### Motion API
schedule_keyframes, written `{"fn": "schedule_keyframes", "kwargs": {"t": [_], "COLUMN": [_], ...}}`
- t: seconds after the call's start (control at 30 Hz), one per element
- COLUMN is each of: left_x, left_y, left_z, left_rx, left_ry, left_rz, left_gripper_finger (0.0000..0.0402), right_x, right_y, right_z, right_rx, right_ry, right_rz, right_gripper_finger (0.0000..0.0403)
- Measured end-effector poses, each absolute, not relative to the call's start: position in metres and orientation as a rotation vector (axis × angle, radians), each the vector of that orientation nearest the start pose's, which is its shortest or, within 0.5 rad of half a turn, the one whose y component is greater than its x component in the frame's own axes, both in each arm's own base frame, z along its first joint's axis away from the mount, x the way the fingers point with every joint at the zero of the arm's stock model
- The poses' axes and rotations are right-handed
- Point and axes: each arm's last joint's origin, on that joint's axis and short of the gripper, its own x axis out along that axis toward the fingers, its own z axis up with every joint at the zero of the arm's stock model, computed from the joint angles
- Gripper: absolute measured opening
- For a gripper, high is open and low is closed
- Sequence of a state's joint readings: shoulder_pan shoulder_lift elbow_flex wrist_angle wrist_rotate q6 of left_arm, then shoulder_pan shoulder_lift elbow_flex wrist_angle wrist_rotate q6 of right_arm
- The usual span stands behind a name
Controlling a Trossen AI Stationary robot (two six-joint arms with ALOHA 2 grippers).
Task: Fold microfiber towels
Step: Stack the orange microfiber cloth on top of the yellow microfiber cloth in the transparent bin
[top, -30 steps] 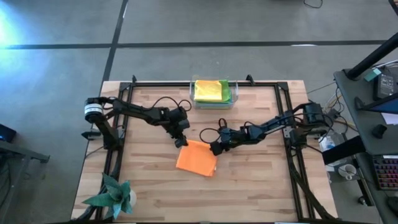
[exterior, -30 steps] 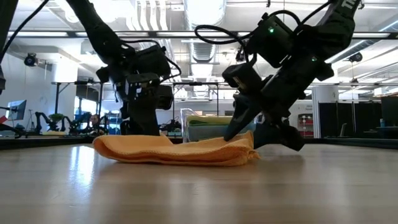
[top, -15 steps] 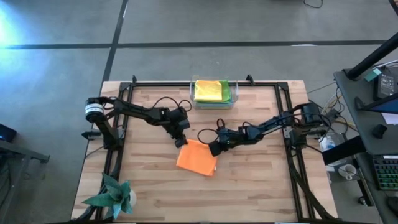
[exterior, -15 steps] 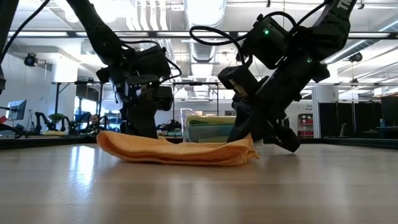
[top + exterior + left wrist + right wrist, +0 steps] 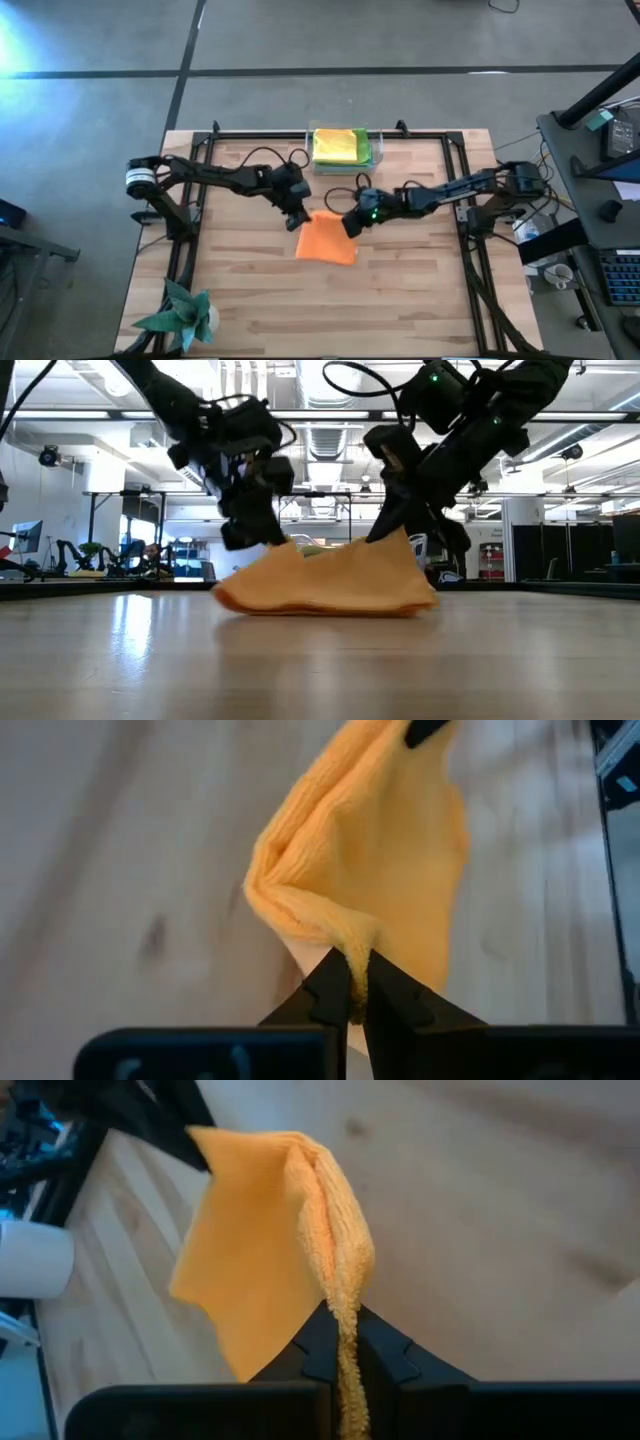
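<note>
While both end effectors pinch, orange towel hangs

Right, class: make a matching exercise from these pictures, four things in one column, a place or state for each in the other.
Things:
1. orange towel
2. left claw
3. yellow towel
4. teal ornament

Places or states:
A. near corner of the table
B. top of the stack in the clear bin
C. lifted by two corners
D. shut on a towel corner

Pairs: 1-C, 2-D, 3-B, 4-A

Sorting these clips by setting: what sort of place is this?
Probably a robotics lab or workshop: a framed wooden table on bare concrete floor, exposed ceiling ducts, and more robot arms on benches behind.
</note>
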State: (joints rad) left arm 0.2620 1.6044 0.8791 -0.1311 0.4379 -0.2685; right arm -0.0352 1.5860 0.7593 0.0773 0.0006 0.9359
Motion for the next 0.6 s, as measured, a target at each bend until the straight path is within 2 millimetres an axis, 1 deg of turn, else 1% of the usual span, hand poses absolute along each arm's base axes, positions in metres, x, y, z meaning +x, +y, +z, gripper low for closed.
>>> {"fn": "schedule_keyframes", "kwargs": {"t": [0.17, 0.37, 0.47, 0.6], "left_x": [0.313, 0.321, 0.322, 0.324], "left_y": [0.075, 0.092, 0.102, 0.116], "left_z": [0.202, 0.226, 0.236, 0.252], "left_rx": [-0.404, -0.308, -0.270, -0.244], "left_ry": [0.746, 0.665, 0.641, 0.586], "left_rz": [0.026, 0.196, 0.285, 0.376], "left_gripper_finger": [0.0003, 0.0002, 0.0002, 0.0002], "right_x": [0.292, 0.275, 0.268, 0.258], "right_y": [-0.033, -0.066, -0.081, -0.102], "right_z": [0.186, 0.210, 0.215, 0.219], "right_rx": [0.847, 0.791, 0.759, 0.735], "right_ry": [0.615, 0.520, 0.493, 0.476], "right_rz": [-0.401, -0.486, -0.521, -0.582], "right_gripper_finger": [0.0011, 0.0011, 0.0011, 0.0011]}}
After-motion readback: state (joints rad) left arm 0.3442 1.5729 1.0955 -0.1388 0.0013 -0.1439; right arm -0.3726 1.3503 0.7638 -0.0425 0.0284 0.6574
